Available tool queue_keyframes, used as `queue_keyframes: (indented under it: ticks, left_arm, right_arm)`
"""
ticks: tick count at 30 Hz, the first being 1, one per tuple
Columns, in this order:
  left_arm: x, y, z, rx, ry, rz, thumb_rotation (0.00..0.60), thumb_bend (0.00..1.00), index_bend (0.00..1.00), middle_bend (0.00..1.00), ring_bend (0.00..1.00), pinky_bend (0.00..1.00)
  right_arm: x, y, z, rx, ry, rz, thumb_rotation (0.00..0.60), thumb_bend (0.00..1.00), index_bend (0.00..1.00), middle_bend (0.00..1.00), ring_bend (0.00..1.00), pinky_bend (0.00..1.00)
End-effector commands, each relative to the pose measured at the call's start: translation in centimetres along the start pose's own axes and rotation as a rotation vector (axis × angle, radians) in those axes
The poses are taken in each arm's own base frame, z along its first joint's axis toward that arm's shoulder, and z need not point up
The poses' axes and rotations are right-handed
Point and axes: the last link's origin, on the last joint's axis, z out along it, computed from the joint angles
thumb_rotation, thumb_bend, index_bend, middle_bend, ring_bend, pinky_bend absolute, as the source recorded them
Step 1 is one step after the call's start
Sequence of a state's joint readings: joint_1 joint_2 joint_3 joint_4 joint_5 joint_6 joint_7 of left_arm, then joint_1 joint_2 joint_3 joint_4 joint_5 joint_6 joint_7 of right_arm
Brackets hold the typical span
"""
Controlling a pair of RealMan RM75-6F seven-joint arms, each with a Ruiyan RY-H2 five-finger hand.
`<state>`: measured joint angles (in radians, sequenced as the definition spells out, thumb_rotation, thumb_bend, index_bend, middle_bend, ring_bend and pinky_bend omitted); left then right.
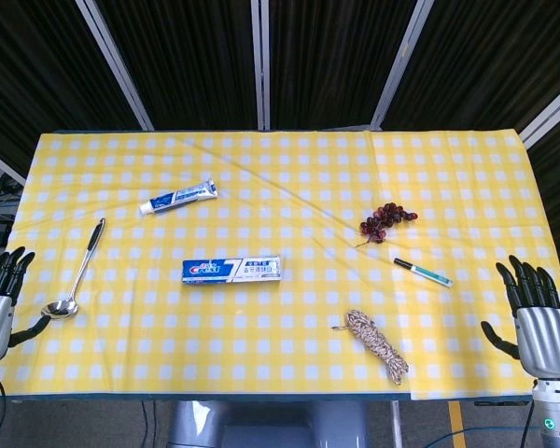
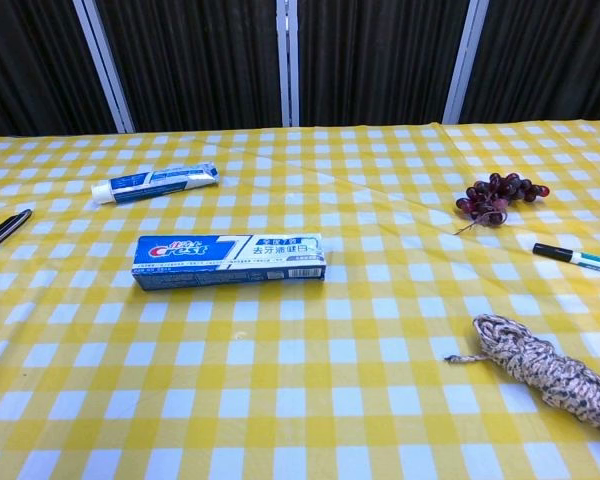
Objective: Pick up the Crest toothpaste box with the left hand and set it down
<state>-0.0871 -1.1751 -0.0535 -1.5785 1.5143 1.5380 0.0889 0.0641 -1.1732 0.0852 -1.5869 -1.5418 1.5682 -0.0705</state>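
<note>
- Blue-and-white Crest toothpaste box (image 1: 231,270) lies flat mid-counter, untouched.
- Left hand (image 1: 0,297) waits at the near-left edge, fingers apart, holding nothing; right hand (image 1: 537,315) likewise.
- Step: reach not yet begun. Next move likely calls for travelling right, past the spoon (image 1: 75,273).

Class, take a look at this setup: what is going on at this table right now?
Nothing is being handled yet. The Crest toothpaste box lies flat near the middle of the yellow checked tablecloth, untouched. The left hand and right hand both wait open at the table's near corners. Around the box lie a toothpaste tube, spoon, grapes, pen and coiled rope.
</note>
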Motion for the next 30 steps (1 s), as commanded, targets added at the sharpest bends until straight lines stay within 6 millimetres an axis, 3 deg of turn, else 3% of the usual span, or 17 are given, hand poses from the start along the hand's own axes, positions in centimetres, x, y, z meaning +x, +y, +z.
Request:
queue_keyframes:
  ticks: [1, 21, 25, 30]
  left_arm:
    - [0.1, 0.0, 0.1, 0.000, 0.003, -0.003, 0.600, 0.17, 0.00, 0.00, 0.00, 0.00]
    - [-0.5, 0.4, 0.3, -0.006, -0.015, 0.005, 0.600, 0.17, 0.00, 0.00, 0.00, 0.00]
    - [-0.5, 0.9, 0.5, 0.003, -0.018, -0.012, 0.600, 0.05, 0.00, 0.00, 0.00, 0.00]
    - [0.0, 2.4, 1.7, -0.026, -0.002, -0.019, 0.600, 0.05, 0.00, 0.00, 0.00, 0.05]
  right_arm:
    - [-0.2, -0.2, 0.0, 0.007, -0.011, 0.003, 0.600, 0.13, 0.00, 0.00, 0.00, 0.00]
    - [-0.5, -0.2, 0.1, 0.004, -0.036, 0.013, 0.600, 0.13, 0.00, 0.00, 0.00, 0.00]
    - [-0.6, -0.2, 0.1, 0.006, -0.048, 0.018, 0.600, 0.13, 0.00, 0.00, 0.00, 0.00]
    - [-0.6, -0.1, 0.2, 0.007, -0.060, 0.030, 0.600, 0.13, 0.00, 0.00, 0.00, 0.00]
